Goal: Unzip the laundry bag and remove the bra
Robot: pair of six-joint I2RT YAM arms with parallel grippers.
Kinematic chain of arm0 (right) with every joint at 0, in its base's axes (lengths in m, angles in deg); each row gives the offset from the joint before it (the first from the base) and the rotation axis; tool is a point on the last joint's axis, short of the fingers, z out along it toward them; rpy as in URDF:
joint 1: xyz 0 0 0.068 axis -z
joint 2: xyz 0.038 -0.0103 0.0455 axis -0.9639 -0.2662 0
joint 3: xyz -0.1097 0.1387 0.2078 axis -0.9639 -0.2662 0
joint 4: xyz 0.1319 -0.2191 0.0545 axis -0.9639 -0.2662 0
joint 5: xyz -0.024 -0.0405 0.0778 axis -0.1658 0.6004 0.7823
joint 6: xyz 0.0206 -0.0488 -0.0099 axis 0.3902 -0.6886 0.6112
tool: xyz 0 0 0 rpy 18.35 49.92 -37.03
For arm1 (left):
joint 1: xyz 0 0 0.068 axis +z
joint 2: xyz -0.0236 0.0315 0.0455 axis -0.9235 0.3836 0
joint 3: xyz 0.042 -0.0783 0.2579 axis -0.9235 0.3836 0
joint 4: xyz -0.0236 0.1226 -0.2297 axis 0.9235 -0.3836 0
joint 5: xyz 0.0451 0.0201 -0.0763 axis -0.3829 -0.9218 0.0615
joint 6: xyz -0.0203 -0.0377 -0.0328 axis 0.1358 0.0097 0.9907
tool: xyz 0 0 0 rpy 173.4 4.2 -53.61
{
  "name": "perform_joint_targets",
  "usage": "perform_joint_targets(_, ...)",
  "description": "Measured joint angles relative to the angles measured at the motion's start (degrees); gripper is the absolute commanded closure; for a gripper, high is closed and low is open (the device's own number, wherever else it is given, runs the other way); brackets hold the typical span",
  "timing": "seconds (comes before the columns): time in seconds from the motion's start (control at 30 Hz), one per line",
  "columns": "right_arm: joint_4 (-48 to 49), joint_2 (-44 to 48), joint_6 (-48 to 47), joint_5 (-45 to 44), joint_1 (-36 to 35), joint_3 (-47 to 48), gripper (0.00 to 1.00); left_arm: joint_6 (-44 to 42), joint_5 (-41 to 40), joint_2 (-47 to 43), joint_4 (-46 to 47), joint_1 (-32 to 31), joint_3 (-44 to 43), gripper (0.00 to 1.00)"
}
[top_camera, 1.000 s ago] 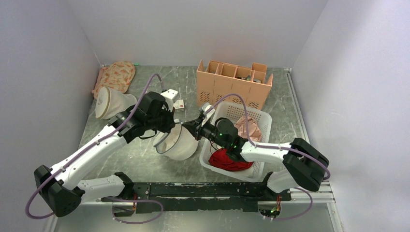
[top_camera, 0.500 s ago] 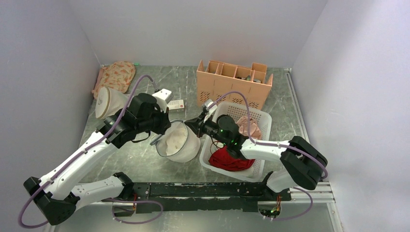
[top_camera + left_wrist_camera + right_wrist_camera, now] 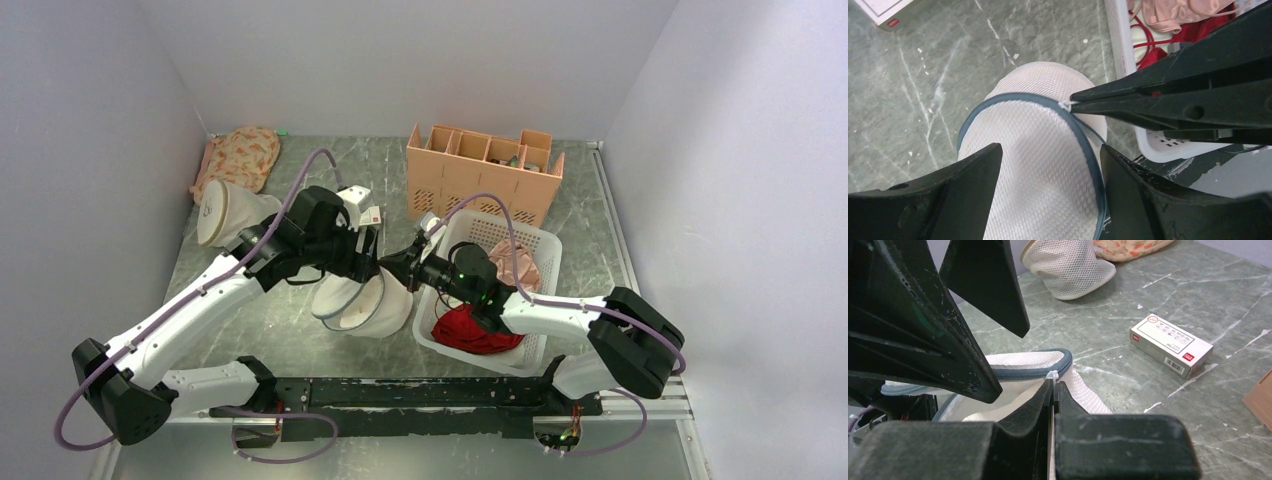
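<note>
The laundry bag point(image 3: 365, 303) is a white mesh drum with a grey zipper round its rim, standing on the table between the two arms. My right gripper point(image 3: 1054, 383) is shut on the small white zipper pull at the bag's rim point(image 3: 1066, 104). The lid point(image 3: 1020, 362) is lifted there, and a smooth cream surface point(image 3: 1015, 404) shows in the gap. I cannot tell whether that is the bra. My left gripper point(image 3: 1050, 150) hangs open just above the mesh top point(image 3: 1038, 165), its fingers on either side of it and apart from it.
A white basket point(image 3: 552, 262) right of the bag holds a red garment point(image 3: 470, 332) and a pink one point(image 3: 520, 268). An orange divider box point(image 3: 480, 175) stands behind it. A small carton point(image 3: 1170, 344), another cream mesh bag point(image 3: 230, 210) and a floral pouch point(image 3: 240, 158) lie at the back left.
My left gripper has opened, let go of the bag's rim and still hangs over the bag. The right gripper has kept its hold on the zipper pull.
</note>
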Motion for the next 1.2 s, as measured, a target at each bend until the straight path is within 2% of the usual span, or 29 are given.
perform_joint_targets(0.23, -0.13, 0.11, -0.48, -0.02, 0.0, 0.0, 1.0, 0.61, 1.29, 1.99, 1.31, 0.0, -0.7, 0.42)
perform_joint_targets(0.47, -0.17, 0.11, -0.46, 0.0, 0.0, 0.0, 1.0, 1.03, 1.25, 2.67, 1.38, 0.0, -0.7, 0.76)
perform_joint_targets(0.6, -0.15, 0.11, -0.44, -0.04, 0.0, 0.0, 1.0, 1.05, 0.61, 2.64, 1.36, 0.0, -0.7, 0.92)
perform_joint_targets(0.9, 1.25, -0.28, 1.22, -0.26, -0.13, 0.15, 1.0, -1.22, -2.89, 1.99, -2.01, -0.17, -6.4, 0.93)
perform_joint_targets(1.2, 4.33, -6.29, 6.82, 0.9, -0.11, 4.57, 1.0, -11.5, -2.75, -8.96, -2.45, -0.26, -5.75, 0.93)
